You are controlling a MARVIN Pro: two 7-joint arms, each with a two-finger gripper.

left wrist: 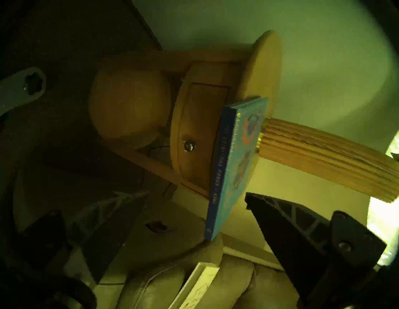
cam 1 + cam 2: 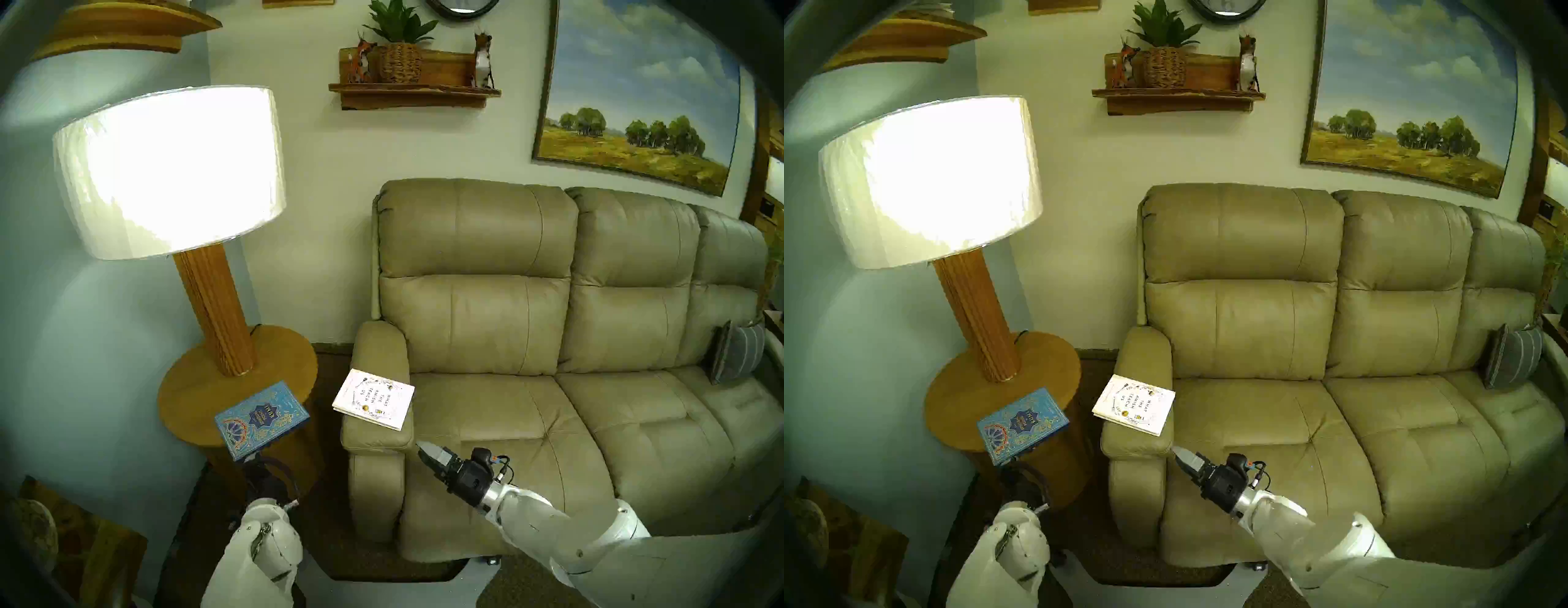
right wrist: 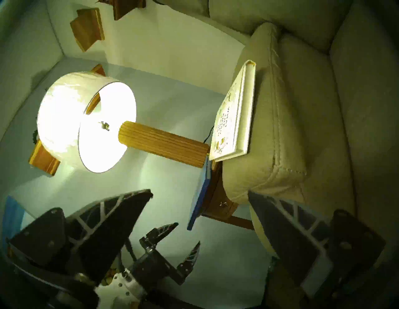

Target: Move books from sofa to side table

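The turquoise-blue "RUMI" book lies on the front edge of the round wooden side table, with its near corner overhanging. My left gripper is open just below and in front of that corner, not touching the book; it also shows open in the right wrist view. The white "WHAT THE AMISH TEACH US" book lies flat on the left armrest of the beige sofa. My right gripper is open and empty, just in front of the armrest, over the seat's edge.
A lit lamp with a ribbed wooden stem stands on the side table behind the blue book. A grey striped pillow sits at the sofa's far right. A wall shelf with a plant hangs above.
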